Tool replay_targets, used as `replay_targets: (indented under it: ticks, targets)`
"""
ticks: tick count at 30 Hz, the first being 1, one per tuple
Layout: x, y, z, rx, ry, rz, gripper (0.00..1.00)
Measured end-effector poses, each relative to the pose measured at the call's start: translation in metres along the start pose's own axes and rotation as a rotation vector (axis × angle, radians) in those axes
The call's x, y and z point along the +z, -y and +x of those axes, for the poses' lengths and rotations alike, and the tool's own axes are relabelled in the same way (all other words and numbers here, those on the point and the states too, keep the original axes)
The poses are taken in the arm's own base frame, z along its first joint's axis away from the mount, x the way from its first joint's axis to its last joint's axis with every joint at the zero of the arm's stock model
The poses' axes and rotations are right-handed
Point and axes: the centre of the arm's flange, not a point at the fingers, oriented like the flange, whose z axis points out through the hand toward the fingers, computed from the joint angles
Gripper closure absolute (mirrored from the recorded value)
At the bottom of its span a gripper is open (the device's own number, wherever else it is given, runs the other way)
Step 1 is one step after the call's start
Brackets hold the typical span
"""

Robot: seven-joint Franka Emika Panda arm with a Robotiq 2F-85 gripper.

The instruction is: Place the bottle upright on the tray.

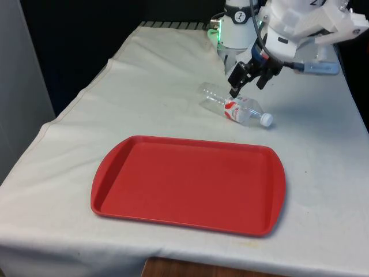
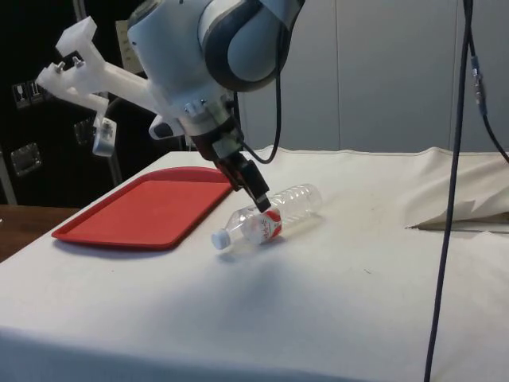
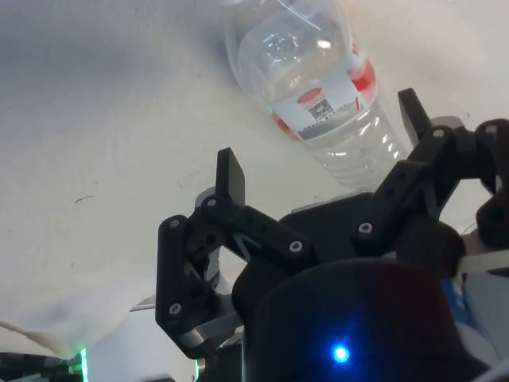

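Clear bottle (image 1: 235, 105) lies on the worktop (image 1: 161, 86); fingers (image 3: 230, 177) apart above its label. Probably light, slippery, crushable; grip mid-body.

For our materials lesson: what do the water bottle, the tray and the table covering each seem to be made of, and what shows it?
Water bottle: clear, glossy plastic, probably; the cloth shows through its ribbed wall, with a white cap and printed label.
Red tray: likely moulded plastic; smooth, even colour, rounded raised rim, faint sheen.
White cloth: woven fabric, matte; it creases and drapes over the table's edge.
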Motion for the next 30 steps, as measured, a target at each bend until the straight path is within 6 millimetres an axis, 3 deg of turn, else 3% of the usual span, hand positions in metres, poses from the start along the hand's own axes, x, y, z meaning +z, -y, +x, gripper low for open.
replay_targets:
  ticks: [30]
  targets:
    - [0.023,0.006,0.025,-0.029,0.092,0.041,0.0]
